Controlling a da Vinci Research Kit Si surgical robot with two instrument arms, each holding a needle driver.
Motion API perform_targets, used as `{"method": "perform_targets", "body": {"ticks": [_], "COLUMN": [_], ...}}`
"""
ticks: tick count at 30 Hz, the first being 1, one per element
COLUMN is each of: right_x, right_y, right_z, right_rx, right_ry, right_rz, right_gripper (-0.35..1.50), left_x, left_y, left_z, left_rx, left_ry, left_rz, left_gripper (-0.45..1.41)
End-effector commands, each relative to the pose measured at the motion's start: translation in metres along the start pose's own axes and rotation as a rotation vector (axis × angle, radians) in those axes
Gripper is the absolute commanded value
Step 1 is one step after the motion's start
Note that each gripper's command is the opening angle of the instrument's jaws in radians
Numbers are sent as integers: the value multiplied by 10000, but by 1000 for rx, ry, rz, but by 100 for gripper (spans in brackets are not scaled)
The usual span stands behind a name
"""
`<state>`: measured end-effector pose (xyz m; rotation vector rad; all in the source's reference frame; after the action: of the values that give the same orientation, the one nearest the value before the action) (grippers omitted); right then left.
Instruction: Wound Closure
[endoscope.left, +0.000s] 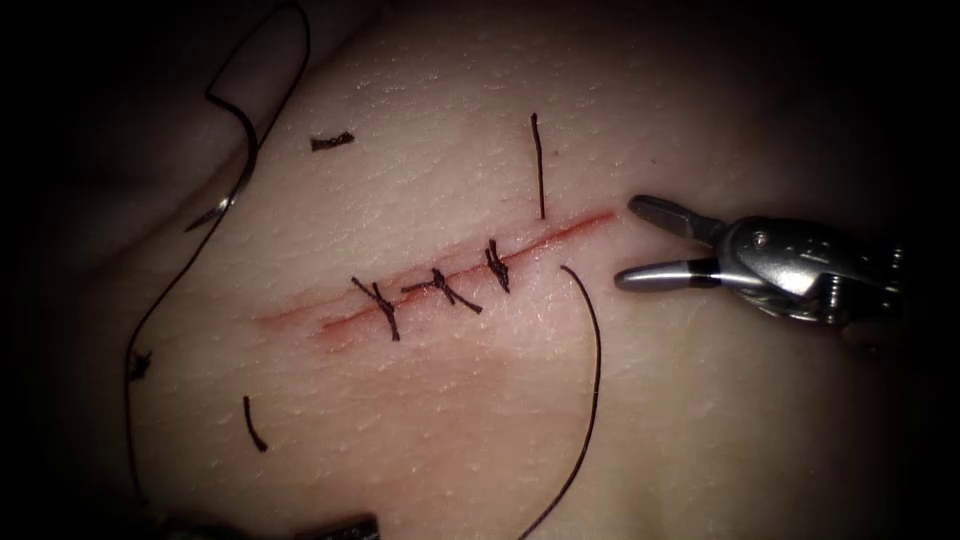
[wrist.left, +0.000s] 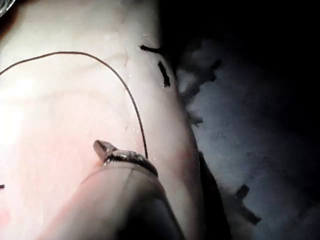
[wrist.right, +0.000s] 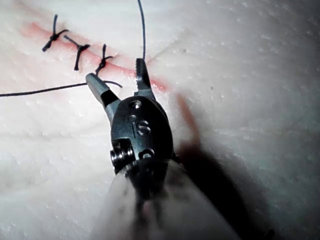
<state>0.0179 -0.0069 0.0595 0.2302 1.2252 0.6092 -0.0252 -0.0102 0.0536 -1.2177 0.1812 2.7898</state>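
Observation:
The cut (endoscope.left: 440, 282) runs from lower left to upper right across the tissue (endoscope.left: 700, 420), with three knotted stitches (endoscope.left: 445, 288) over it. A fourth thread (endoscope.left: 592, 400) crosses the cut's right end, its short tail (endoscope.left: 538, 160) pointing up. The curved needle (endoscope.left: 247, 170) lies loose on the tissue far left of the cut, held by neither tool. My right tool (endoscope.left: 626, 242) (wrist.right: 114, 70) stands open just off the cut's right end, holding nothing. My left tool (wrist.left: 102, 147) (endoscope.left: 340, 525) sits at the lower edge, shut where the thread (wrist.left: 125, 87) meets it.
Cut ends of thread (endoscope.left: 330, 141) (endoscope.left: 253, 425) (endoscope.left: 138, 365) lie on the tissue left of the cut. Red fluid (endoscope.left: 300, 318) stains the cut's left end. The needle's thread (endoscope.left: 128, 400) loops down the tissue's left side.

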Motion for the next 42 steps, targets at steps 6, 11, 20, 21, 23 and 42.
{"method": "perform_targets", "body": {"ticks": [6, 11, 20, 21, 23, 42], "right_x": [-6, -6, -6, -6, -7, -15], "right_y": [-4, -4, -5, -5, -5, -13], "right_z": [5, 5, 6, 6, 6, 6], "right_rx": [2, 2, 2, 2, 2, 4], "right_ry": [1, 1, 1, 1, 1, -2], "right_rz": [1, 1, 1, 1, 0, 8], "right_gripper": [132, 132, 132, 132, 132, 132], "left_x": [1, 4, 41, 50, 61, 31], "left_y": [-22, -42, -8, 2, 13, 29], "left_z": [-20, -39, -60, -63, -65, 6], "left_rx": [38, 74, -32, -96, -150, -193], "left_ry": [36, 32, 144, 177, 197, 33], "left_rz": [-32, -51, -263, -299, -315, -332], "left_gripper": [-45, -45, 27, 61, 76, 83]}}
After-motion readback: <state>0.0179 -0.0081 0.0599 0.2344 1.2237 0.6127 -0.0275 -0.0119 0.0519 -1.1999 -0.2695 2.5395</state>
